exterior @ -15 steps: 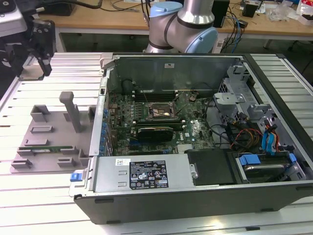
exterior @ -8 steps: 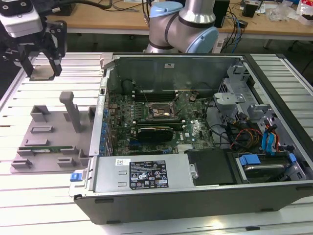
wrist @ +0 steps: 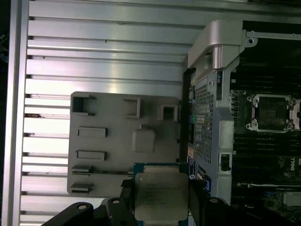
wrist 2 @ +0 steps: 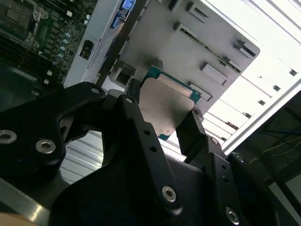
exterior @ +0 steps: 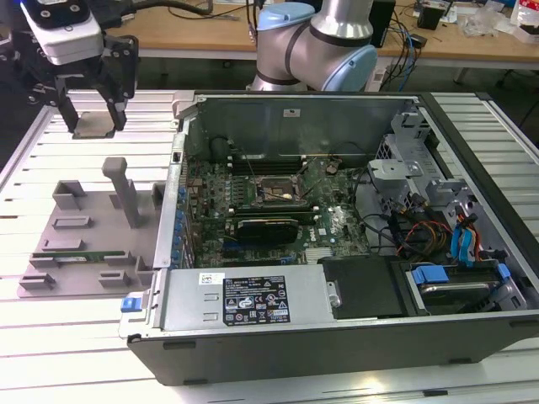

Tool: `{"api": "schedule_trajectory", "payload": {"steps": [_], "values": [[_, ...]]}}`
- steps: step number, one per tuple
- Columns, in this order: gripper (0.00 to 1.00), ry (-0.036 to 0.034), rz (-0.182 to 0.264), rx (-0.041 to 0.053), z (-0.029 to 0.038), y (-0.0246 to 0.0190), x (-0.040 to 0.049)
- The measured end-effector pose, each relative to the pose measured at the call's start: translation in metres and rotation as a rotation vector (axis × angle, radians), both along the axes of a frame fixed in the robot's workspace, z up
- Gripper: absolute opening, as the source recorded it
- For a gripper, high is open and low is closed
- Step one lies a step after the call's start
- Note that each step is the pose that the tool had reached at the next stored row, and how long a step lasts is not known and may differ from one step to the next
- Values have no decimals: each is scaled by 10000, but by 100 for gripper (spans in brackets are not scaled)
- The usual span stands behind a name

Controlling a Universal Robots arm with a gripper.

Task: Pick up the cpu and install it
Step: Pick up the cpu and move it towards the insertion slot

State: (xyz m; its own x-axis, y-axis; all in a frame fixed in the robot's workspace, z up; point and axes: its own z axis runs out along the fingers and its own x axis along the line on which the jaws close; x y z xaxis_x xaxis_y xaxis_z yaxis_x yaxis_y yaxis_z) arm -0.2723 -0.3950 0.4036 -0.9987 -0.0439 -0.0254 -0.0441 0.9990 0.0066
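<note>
Since the jaws are clamped on two opposite edges of the cpu (wrist: pixel 161 195), the gripper (wrist: pixel 161 209) carries the chip clear of everything beneath it, its silver top turned toward the camera in the first wrist view. In the exterior view the gripper (exterior: pixel 93 114) hangs at about ten o'clock in the frame, with the cpu (exterior: pixel 93 126) between its black fingers, in the air above the slatted table (exterior: pixel 59 345). Toward six o'clock from it lies the grey tray (exterior: pixel 93 206), well apart from the chip. At three o'clock from the tray stands the open computer case (exterior: pixel 253 337), and the motherboard socket (exterior: pixel 276 192) inside it looks empty. By my reading the pick-up is done: the chip is off its rest and firmly held. The install is not: the cpu is well apart from the socket and not yet over the case.
</note>
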Motion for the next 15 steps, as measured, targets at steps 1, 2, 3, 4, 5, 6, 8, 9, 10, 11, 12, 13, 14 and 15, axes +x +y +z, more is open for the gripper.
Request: {"api": "schedule_trajectory", "payload": {"steps": [1,2,3,4,5,6,8,9,10,11,12,13,14,15], "values": [[55,0,0,0,0,0,36],[55,1,0,1,-1,0,79],[55,2,0,0,0,0,101],[55,2,1,0,0,0,121],[55,3,1,0,0,0,167],[55,5,2,0,0,0,201],[55,6,0,0,0,0,273],[55,8,0,0,-1,0,320],[55,9,1,1,-1,0,347],[55,10,1,0,-1,0,369],[55,11,2,0,-1,0,403],[55,13,1,0,-1,0,433],[55,13,1,0,-1,0,467],[55,14,0,0,-1,0,500]]}}
